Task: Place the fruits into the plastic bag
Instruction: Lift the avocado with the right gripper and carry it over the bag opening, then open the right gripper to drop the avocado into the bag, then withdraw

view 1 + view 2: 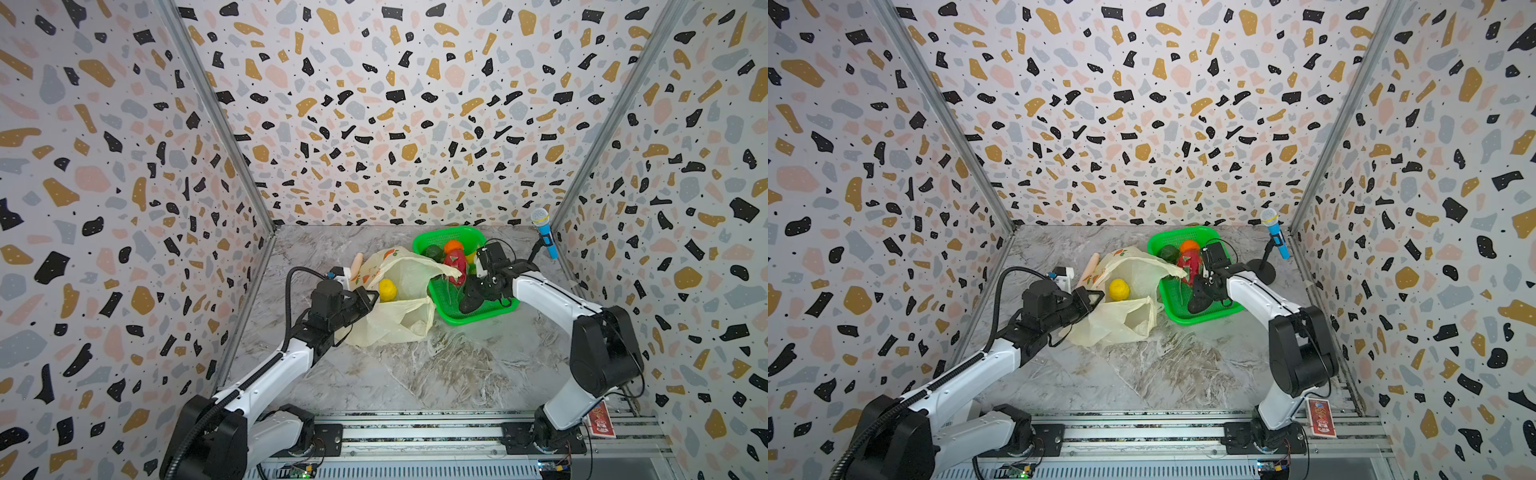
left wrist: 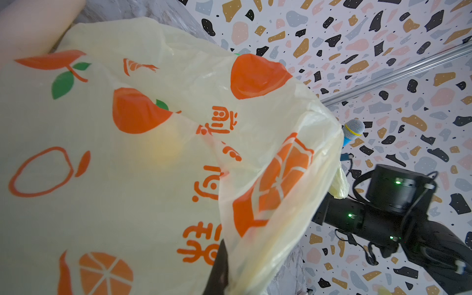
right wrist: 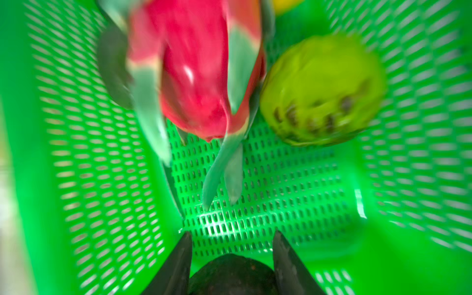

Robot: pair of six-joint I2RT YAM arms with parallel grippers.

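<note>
The left gripper (image 1: pixel 371 298), pressed together on the rim of the plastic bag (image 1: pixel 399 326), holds its mouth up; the lemon (image 1: pixel 387 289) lies already inside. In the green mesh basket (image 1: pixel 453 319) the right gripper (image 3: pixel 233 233) stands astride a dark avocado (image 3: pixel 232 273), jaws close beside it; whether they press it I cannot tell. I think the grip should take the widest part, then lift clear of the dragon fruit (image 3: pixel 199 76) before crossing to the bag.
</note>
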